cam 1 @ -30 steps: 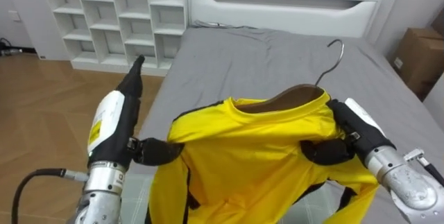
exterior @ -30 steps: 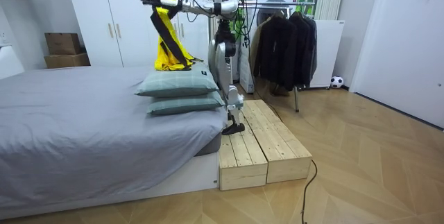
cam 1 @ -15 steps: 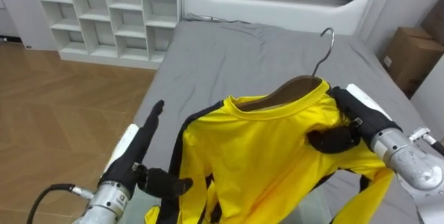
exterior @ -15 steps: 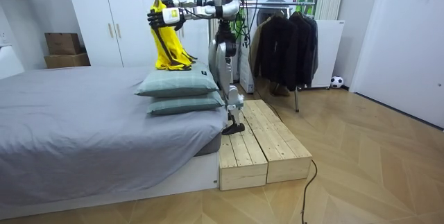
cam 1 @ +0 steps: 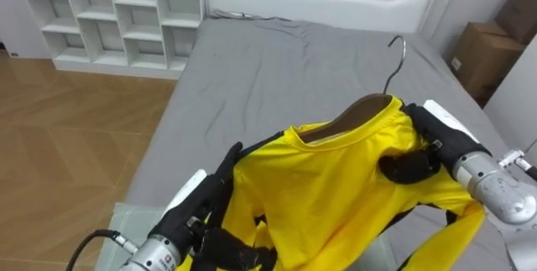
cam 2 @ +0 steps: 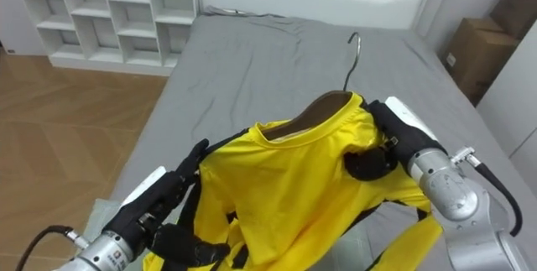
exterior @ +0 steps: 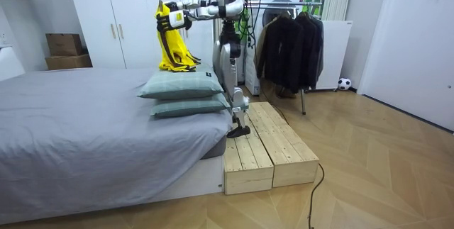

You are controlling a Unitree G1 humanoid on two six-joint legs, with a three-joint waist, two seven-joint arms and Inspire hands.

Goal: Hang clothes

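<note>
While facing the grey bed (cam 1: 252, 78), holds the yellow shirt (cam 1: 336, 187) on its hanger (cam 1: 365, 107) above it, right hand (cam 1: 428, 149) clamped on the shirt's right shoulder, hook (cam 1: 394, 61) just left of it; left hand (cam 1: 205, 221) lower, fingers straight

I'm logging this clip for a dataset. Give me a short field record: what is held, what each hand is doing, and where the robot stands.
item: yellow shirt on a wooden hanger
right hand: curled on the shirt's shoulder, holding it up
left hand: low at the shirt's other side, grip unclear
below: grey bed
robot stands: on a wooden platform beside the bed, by the pillows
nearby: rack of dark jackets, to the room view's right of the robot
</note>
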